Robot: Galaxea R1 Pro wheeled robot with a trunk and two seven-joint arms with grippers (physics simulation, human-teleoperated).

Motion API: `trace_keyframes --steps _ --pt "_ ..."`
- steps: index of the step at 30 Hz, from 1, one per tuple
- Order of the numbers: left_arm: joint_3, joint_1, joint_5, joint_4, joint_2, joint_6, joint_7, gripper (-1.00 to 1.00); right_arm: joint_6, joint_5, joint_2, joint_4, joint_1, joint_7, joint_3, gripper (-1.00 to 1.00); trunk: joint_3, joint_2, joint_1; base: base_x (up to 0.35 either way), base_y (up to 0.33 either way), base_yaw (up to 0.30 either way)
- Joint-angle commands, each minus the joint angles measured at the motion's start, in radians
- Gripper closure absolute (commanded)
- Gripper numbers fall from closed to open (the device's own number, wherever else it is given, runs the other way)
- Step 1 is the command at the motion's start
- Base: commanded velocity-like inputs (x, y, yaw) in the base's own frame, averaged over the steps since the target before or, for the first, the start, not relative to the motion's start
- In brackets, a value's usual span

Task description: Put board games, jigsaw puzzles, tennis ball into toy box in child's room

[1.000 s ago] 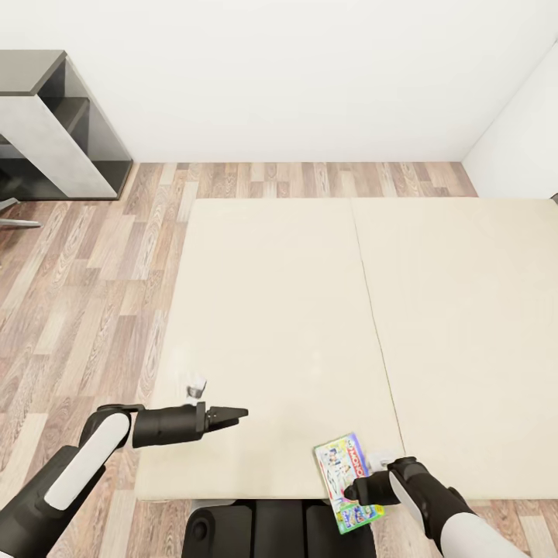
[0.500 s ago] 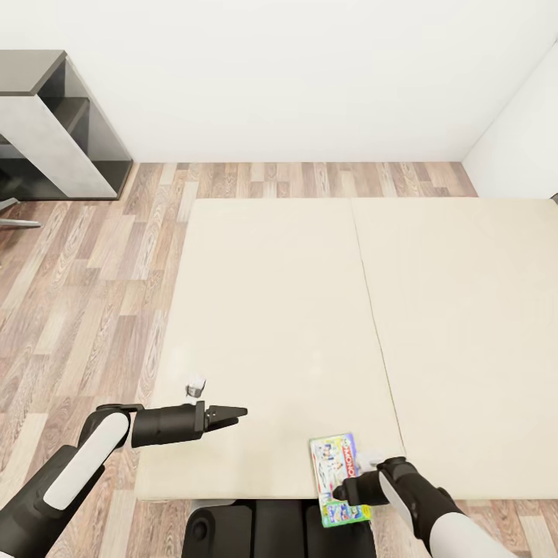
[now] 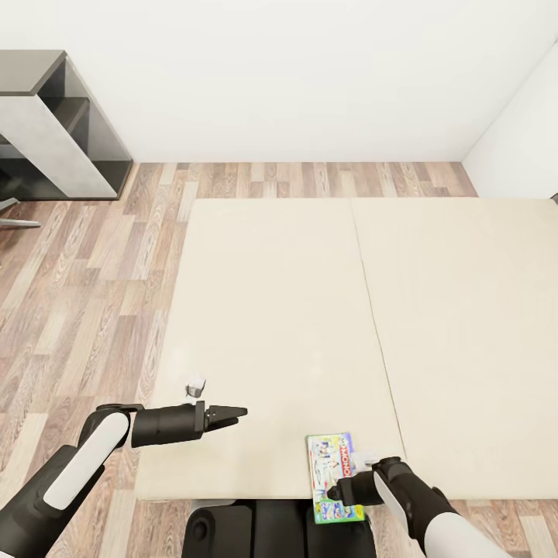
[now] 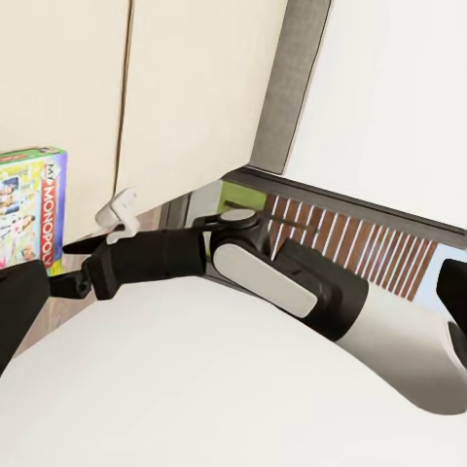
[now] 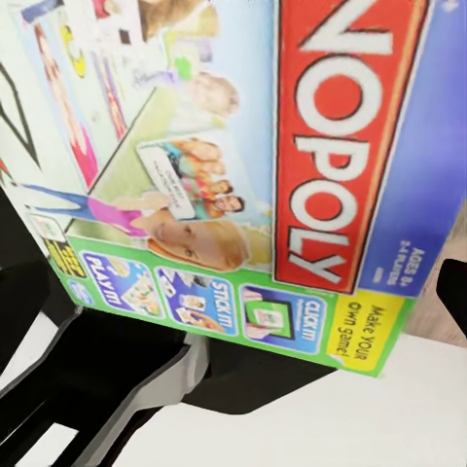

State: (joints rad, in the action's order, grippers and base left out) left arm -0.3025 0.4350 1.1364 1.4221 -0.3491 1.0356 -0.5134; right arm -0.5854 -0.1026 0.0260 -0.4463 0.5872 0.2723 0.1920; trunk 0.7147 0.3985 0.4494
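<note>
Over the beige bed, the Monopoly box has slid a little left along the near edge, apparently pinched by the right tool; the left tool hangs open, well apart.

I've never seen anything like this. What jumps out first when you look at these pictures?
The bright Monopoly box catches the eye at once: it sits at the near edge of the big beige bed, partly sticking out over it, with the right gripper at its side. The left gripper hovers over the bed's near left corner, fingers apart. Wood floor and a dark grey desk lie beyond.
</note>
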Motion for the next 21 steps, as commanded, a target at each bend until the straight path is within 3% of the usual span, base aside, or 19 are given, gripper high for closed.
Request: trace_keyframes --steps 1,21 --pt "-0.001 0.001 -0.004 0.0 -0.001 0.001 -0.006 -1.0 -0.005 -0.011 0.0 -0.002 0.0 -0.002 0.007 -1.0 0.001 0.002 0.001 0.0 0.0 0.0" --pt "-0.001 0.0 -0.004 0.0 -0.001 0.001 -0.005 -1.0 -0.005 -0.022 -0.004 -0.002 0.002 -0.004 -0.003 -1.0 0.001 0.002 0.001 0.0 0.0 0.0"
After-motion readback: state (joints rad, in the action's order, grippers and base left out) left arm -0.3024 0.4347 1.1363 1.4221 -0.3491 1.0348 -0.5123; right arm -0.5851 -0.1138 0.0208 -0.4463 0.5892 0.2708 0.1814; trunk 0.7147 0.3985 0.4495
